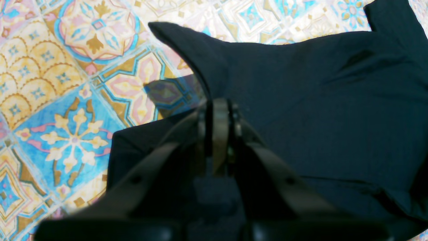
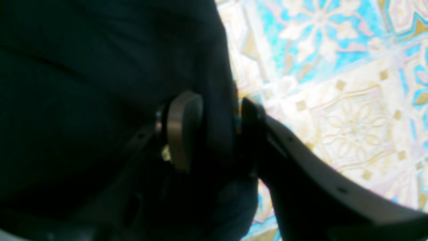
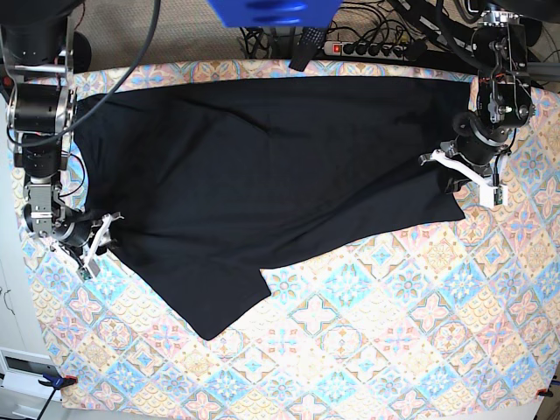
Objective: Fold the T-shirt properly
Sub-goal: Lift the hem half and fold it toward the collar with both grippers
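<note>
The black T-shirt (image 3: pixel 262 175) lies spread across the patterned tablecloth (image 3: pixel 394 350), with a pointed flap reaching toward the front. At the garment's right edge in the base view, my left gripper (image 3: pixel 448 179) is shut on the fabric. The left wrist view shows its fingertips (image 1: pixel 219 107) pressed together on the T-shirt (image 1: pixel 317 100), whose edge rises from them. My right gripper (image 3: pixel 107 229) is at the shirt's left edge. In the right wrist view its jaws (image 2: pixel 217 130) stand apart, with a fold of the T-shirt (image 2: pixel 83 83) hanging loose between the pad (image 2: pixel 184 130) and the other finger.
A power strip with cables (image 3: pixel 367 48) lies beyond the table's left edge. A blue object (image 3: pixel 271 10) hangs at the top of the base view. The table's left edge runs close to my right arm. Bare tablecloth shows in front of the shirt.
</note>
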Controlling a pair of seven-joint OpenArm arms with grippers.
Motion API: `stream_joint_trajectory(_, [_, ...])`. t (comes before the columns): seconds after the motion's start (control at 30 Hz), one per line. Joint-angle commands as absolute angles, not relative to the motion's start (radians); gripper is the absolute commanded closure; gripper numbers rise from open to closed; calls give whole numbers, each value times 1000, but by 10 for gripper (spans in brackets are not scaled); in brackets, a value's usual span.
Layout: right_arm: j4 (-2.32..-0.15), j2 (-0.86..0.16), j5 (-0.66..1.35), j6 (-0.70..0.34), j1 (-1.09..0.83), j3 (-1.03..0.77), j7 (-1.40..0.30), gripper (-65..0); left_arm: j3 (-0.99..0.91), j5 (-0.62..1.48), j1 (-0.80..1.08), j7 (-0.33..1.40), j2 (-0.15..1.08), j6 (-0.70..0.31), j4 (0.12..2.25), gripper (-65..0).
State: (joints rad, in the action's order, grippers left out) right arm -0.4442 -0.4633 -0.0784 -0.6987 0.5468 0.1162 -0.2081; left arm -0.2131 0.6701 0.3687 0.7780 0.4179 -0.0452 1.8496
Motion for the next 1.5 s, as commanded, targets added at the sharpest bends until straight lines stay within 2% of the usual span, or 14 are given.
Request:
stream_joint_trajectory(0.0, [-458,-479,-70,-698,578,114,-188,-224,-222,674,364,759,432,-47,1865,0])
stream_joint_trajectory(0.07, [-458,-464,-70,-698,578,114,-189,-200,-225,674,364,759,432,-47,1865,0])
stream_joint_trajectory(0.2, [-458,-446,-70,-698,578,114,-191,-61,-225,674,364,759,432,-47,1865,0])
stream_joint_trajectory(0.27, [-458,-446,-70,-698,578,114,-194,-25,-226,674,364,759,432,-47,1865,0])
stream_joint_trajectory(0.47, [-473,-447,-64,-698,573,105,-197,-19,-226,674,364,759,432,-47,1865,0])
stream_joint_trajectory(0.6, [-573,-455,-62,-698,559,104,-217,-16,-229,674,364,759,432,-47,1865,0])
stream_joint_trajectory(0.9, [-905,-467,-62,-698,328,-85,-366,-15,-229,674,371,759,453,-47,1870,0])
stream_joint_trajectory(1.47, [-1256,-469,-62,-698,-35,-302,-418,-15,-229,668,424,765,515,-47,1867,0])
